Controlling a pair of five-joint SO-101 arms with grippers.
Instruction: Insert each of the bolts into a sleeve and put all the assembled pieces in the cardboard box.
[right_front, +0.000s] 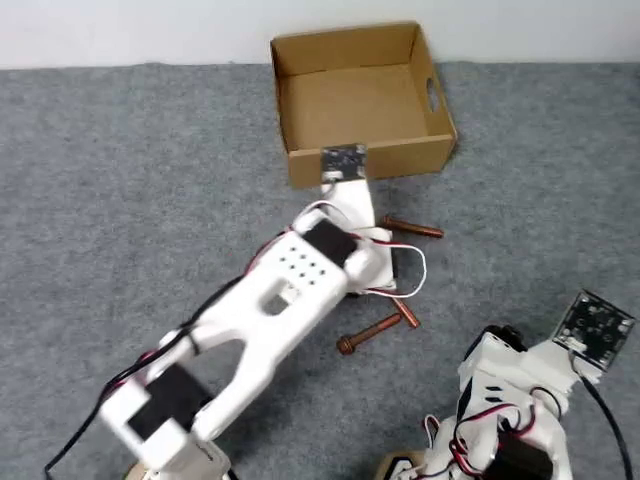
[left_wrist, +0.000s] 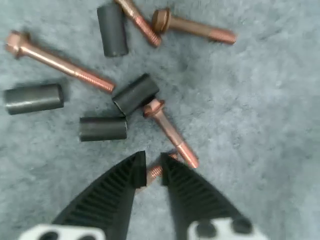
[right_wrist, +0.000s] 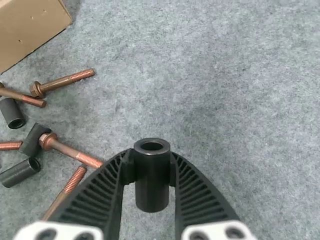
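My left gripper (left_wrist: 153, 169) hangs low over the grey carpet, slightly open and empty above a copper bolt (left_wrist: 154, 173) whose threaded tip shows between the fingers. Just beyond it lie several loose bolts (left_wrist: 170, 131) and several black sleeves (left_wrist: 135, 94), some touching each other. My right gripper (right_wrist: 151, 167) is shut on one black sleeve (right_wrist: 151, 175), held upright with its bore facing the camera, above bare carpet. The cardboard box (right_front: 360, 150) stands open at the back of the table. In the high view the left arm (right_front: 290, 290) stretches from the front left toward the box.
Three bolts (right_front: 412, 228) (right_front: 378, 332) show beside the left arm in the high view. The right arm (right_front: 520, 400) sits at the front right. In the right wrist view the pile of bolts (right_wrist: 62, 82) and sleeves (right_wrist: 12, 112) lies off to one side, near the box corner (right_wrist: 25, 25).
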